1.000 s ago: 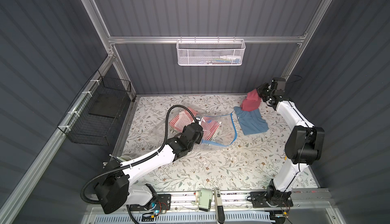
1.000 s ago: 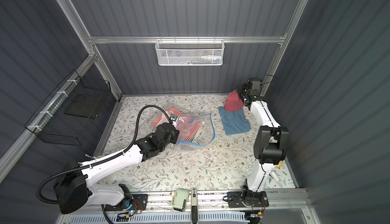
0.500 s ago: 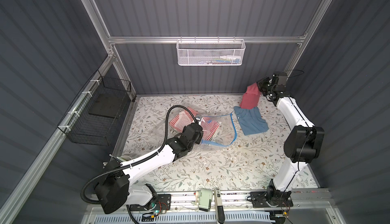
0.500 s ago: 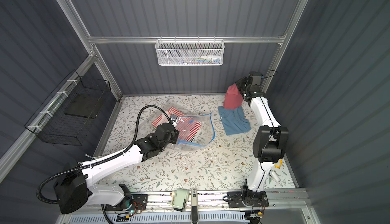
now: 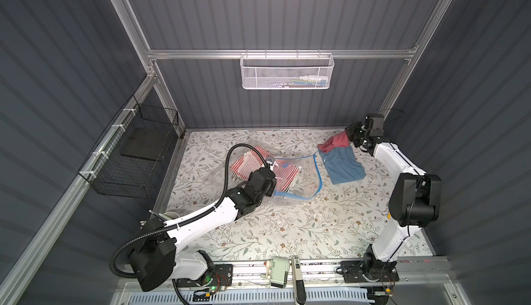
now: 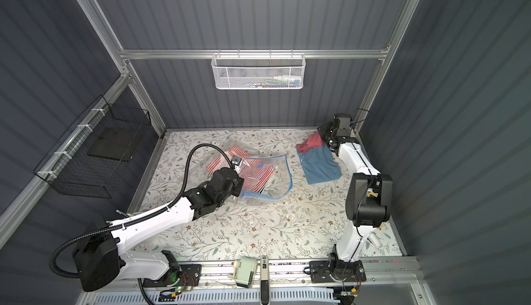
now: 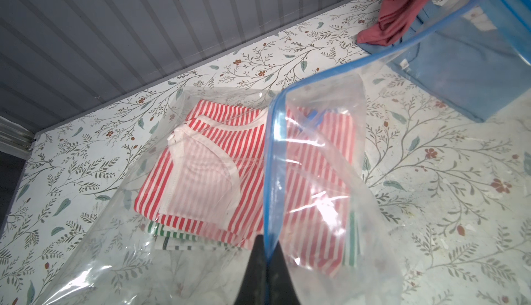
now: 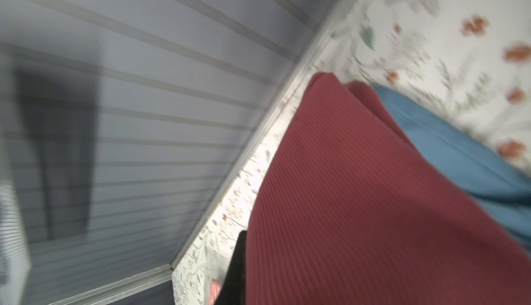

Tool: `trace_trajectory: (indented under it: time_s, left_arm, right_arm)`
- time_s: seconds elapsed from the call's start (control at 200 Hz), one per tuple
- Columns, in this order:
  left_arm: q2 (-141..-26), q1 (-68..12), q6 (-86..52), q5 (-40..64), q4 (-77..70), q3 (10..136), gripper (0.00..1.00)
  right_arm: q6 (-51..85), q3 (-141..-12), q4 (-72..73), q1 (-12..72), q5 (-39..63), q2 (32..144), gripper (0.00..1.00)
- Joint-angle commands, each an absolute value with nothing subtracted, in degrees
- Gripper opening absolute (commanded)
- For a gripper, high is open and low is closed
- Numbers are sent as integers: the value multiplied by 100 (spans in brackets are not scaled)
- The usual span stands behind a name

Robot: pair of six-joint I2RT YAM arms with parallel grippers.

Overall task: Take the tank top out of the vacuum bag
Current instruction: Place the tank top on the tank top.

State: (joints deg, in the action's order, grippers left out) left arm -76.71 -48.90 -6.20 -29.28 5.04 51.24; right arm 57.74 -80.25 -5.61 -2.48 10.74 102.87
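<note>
The vacuum bag lies mid-table, clear and crinkled. My left gripper is shut on its blue zip strip and holds that edge up off the table. Folded red-and-white striped clothes stay inside the bag, with a green-striped piece under them. At the back right, my right gripper is shut on the tank top, a dusty-red ribbed garment outside the bag. The tank top hangs down, and its lower end rests on a blue garment. In the right wrist view only one black finger shows beside the cloth.
The back wall stands close behind my right gripper. A white mesh basket hangs on that wall. A black wire basket is fixed to the left wall. The left arm's black hose arches over the bag's left side.
The right gripper rose toward the back wall with the tank top, then came down again. The cloth now trails lower and to the left. The left arm and the bag have not moved.
</note>
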Motion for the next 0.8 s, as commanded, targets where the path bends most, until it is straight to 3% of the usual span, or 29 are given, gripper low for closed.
trace_trajectory:
  time_s: [0.0, 0.795]
  left_arm:
    - [-7524, -4844, -571, -2815, 516, 5087, 0]
    - [-7539, -4844, -553, -2445, 588, 5203, 0]
  right_arm:
    - [5834, -7656, -345, -187, 1103, 9880, 0]
    - [5582, -5711, -350, -224, 943, 9170, 0]
